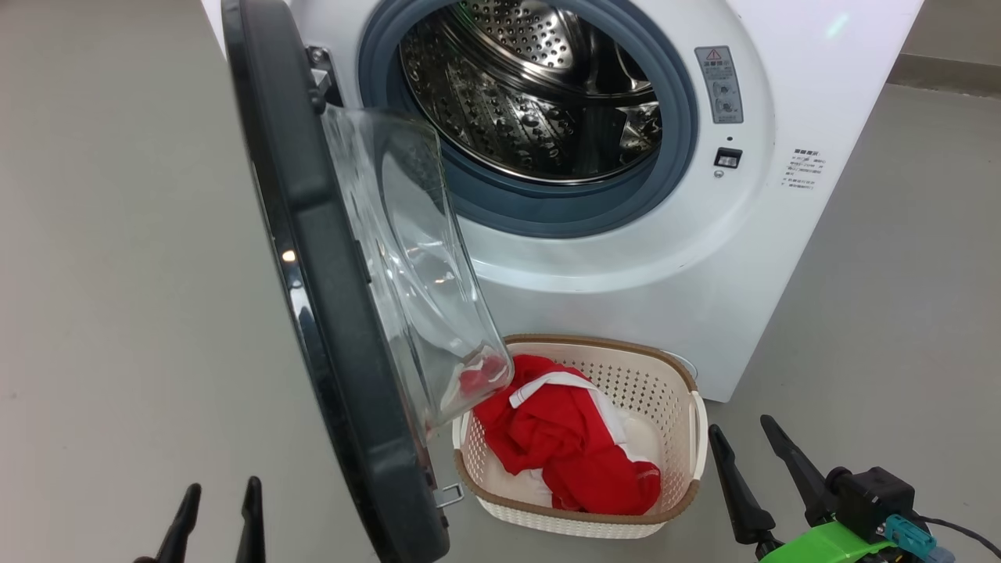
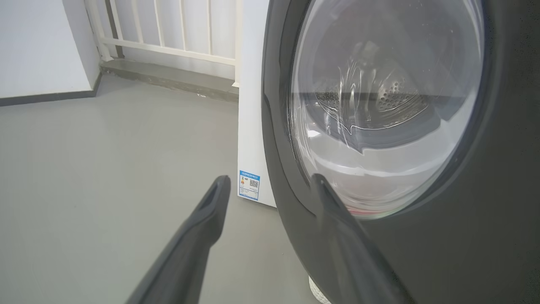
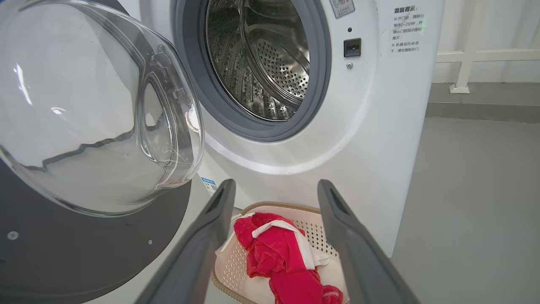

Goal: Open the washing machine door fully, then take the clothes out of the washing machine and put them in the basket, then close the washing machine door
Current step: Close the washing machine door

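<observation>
Dark fingers of the left gripper [image 1: 221, 486] are spread wide and hold nothing. They sit low beside the outer face of the washing machine door [image 1: 313, 258]; whether one finger touches its black rim cannot be told. The right gripper [image 1: 741, 426] is equally wide and empty, just right of the basket [image 1: 672, 367]. The clothes [image 1: 563, 446] lie crumpled in the basket, the heap running from its door-side back corner to its front right. The door stands open, edge-on to the head view, its glass bowl bulging over the basket's left rim. Behind is the washing machine [image 1: 704, 258], drum [image 1: 532, 102] bare, on grey floor [image 1: 117, 313].
</observation>
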`<state>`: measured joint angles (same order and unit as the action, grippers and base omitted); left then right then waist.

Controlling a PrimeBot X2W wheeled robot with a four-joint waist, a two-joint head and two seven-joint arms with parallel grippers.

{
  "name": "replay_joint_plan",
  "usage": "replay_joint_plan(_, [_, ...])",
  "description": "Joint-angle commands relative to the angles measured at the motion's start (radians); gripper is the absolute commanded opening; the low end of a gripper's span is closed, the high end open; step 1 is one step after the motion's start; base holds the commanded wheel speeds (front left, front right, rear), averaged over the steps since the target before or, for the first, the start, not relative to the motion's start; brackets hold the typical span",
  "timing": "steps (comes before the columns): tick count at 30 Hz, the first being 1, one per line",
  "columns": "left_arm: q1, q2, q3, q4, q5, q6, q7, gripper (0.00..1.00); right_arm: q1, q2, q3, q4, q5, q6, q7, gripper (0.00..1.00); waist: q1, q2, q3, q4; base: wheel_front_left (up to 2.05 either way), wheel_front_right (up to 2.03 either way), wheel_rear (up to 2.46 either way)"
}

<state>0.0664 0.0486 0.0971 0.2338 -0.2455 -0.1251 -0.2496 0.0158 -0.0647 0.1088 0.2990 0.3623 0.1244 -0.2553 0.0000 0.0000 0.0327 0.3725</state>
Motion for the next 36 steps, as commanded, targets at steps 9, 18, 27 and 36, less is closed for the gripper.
replay_joint_plan(9, [-0.057, 0.012, 0.024, -0.068, -0.233, -0.006, -0.012, 0.0, -0.021, -0.007, 0.022, -0.016, -0.003, 0.006, -0.006, 1.0, 0.0, 0.0, 0.001, -0.001, 0.0, 0.0, 0.0])
replay_joint_plan(18, [-0.141, 0.13, -0.005, -0.138, -0.772, -0.006, -0.011, 0.0, -0.024, -0.005, 0.024, -0.015, -0.001, 0.006, -0.006, 1.0, 0.0, 0.0, 0.002, -0.02, 0.0, 0.0, 0.0])
replay_joint_plan(27, [-0.143, 0.329, -0.097, -0.264, -1.229, -0.006, 0.202, 0.0, -0.026, -0.002, 0.022, -0.018, 0.0, 0.006, -0.006, 1.0, 0.0, 0.0, 0.014, -0.048, 0.0, 0.0, 0.0])
replay_joint_plan(36, [-0.092, 0.384, -0.12, -0.388, -1.413, -0.006, 0.441, 0.0, -0.03, 0.0, 0.012, -0.022, 0.0, 0.006, -0.006, 1.0, 0.0, 0.0, 0.031, -0.065, 0.0, 0.0, 0.0])
